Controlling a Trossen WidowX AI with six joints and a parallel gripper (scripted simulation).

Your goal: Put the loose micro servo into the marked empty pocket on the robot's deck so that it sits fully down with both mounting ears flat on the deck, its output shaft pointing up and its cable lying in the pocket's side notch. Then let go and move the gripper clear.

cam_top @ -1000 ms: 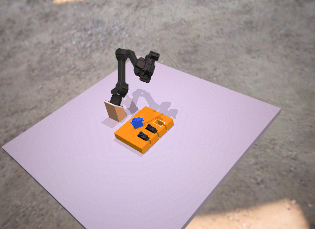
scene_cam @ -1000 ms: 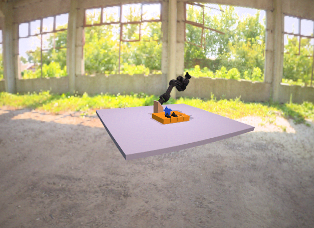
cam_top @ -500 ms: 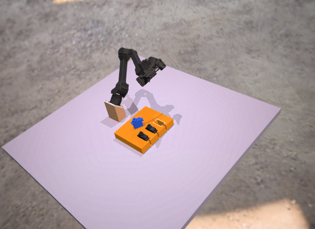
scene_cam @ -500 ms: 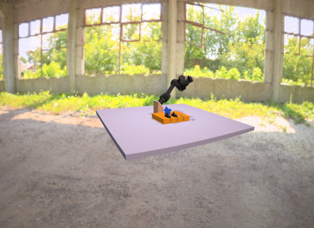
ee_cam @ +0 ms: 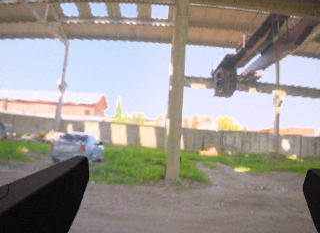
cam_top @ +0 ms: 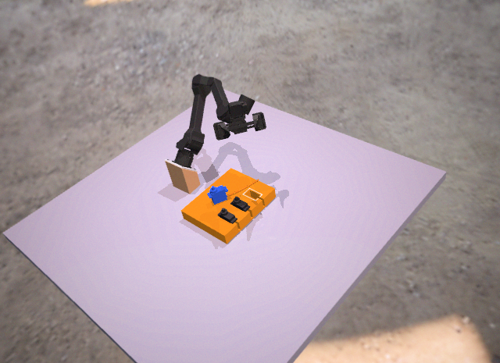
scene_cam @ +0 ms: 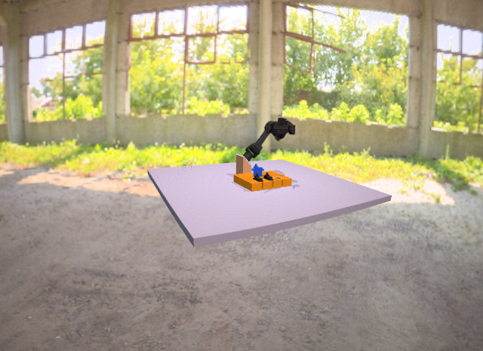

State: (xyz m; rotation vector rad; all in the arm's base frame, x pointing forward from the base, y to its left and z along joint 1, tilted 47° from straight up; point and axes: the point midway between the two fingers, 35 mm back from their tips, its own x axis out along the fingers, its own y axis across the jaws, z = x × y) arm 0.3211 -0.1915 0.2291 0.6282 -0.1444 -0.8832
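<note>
The loose blue micro servo (cam_top: 219, 194) (scene_cam: 257, 170) stands on the bare part of the orange deck (cam_top: 199, 211) (scene_cam: 243, 181), body down, its shaft end appearing to point up. Its thin reddish cable (cam_top: 243, 188) runs across the deck toward the far edge. The empty pocket (cam_top: 254, 195) has a white outline and a side notch, at the end of the row of black servos. My gripper (cam_top: 241, 126) (ee_cam: 199, 175) is open and empty, high above and behind the deck. In the wrist view its fingers stand wide apart; neither servo nor deck shows.
Two black servos (cam_top: 227, 215) (cam_top: 240, 203) sit in the deck beside the empty pocket, with notches at the deck's side. A tan block (cam_top: 183, 179) (scene_cam: 242, 164) stands at the arm's base, behind the deck. All stand on the lilac table (cam_top: 181, 290) (scene_cam: 218, 210).
</note>
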